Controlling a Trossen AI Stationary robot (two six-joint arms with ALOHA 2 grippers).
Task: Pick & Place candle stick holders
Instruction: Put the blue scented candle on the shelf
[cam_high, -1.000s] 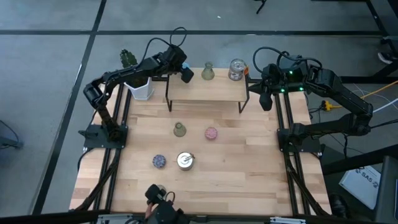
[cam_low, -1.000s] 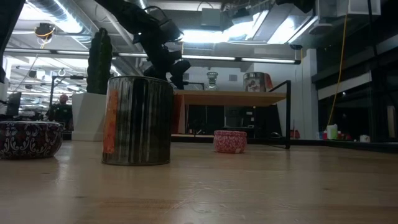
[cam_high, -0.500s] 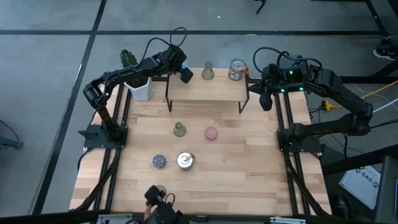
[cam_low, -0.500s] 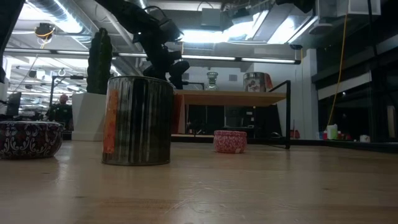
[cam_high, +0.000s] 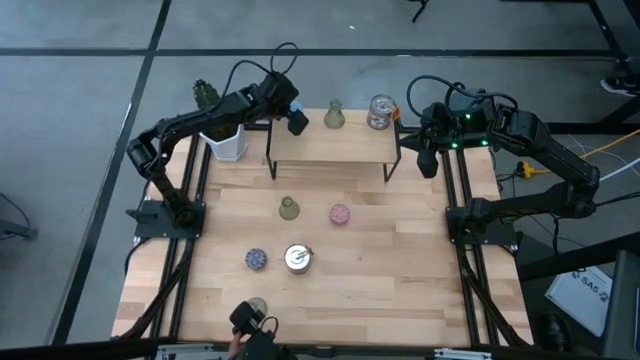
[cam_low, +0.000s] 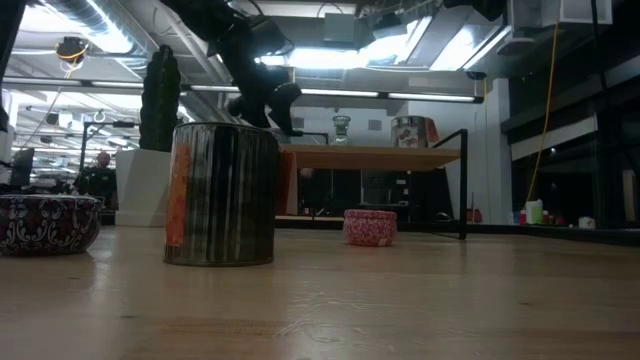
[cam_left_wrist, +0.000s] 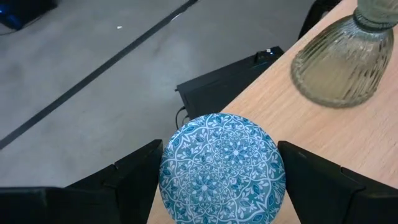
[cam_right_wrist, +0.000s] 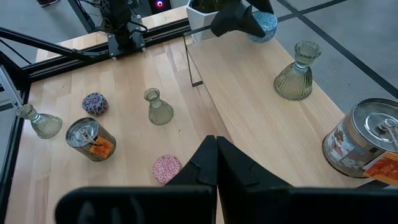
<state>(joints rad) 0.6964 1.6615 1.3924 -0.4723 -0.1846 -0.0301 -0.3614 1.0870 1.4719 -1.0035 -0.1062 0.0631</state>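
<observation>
My left gripper (cam_high: 298, 122) hangs over the left end of the raised wooden shelf (cam_high: 335, 147), shut on a round blue patterned candle stick holder (cam_left_wrist: 222, 171). On the shelf stand an olive-green flared holder (cam_high: 334, 116) and a silvery cup (cam_high: 381, 111). On the table stand another green flared holder (cam_high: 289, 208), a pink round one (cam_high: 340, 214), a dark speckled one (cam_high: 256, 259) and a silvery cup (cam_high: 297, 258). A third green one (cam_right_wrist: 38, 122) stands by the near edge. My right gripper (cam_right_wrist: 216, 155) is shut on nothing, beside the shelf's right end. My left gripper pinches the blue holder by its round side wall (cam_left_wrist: 166, 177), one finger (cam_left_wrist: 134, 180) on each side. The fingers slant down from the table's left. The holder's patterned top faces up, and it hangs above the shelf's left end (cam_right_wrist: 265, 25).
A white pot (cam_high: 224, 143) with a green cactus (cam_high: 206, 94) stands at the far left, close behind my left arm. The shelf's black legs (cam_high: 272, 160) stand on the table. Bare wood lies on the table's right half (cam_high: 410, 260).
My left gripper has risen a little over the shelf's left end, still shut on the blue holder, which has gone up with it.
</observation>
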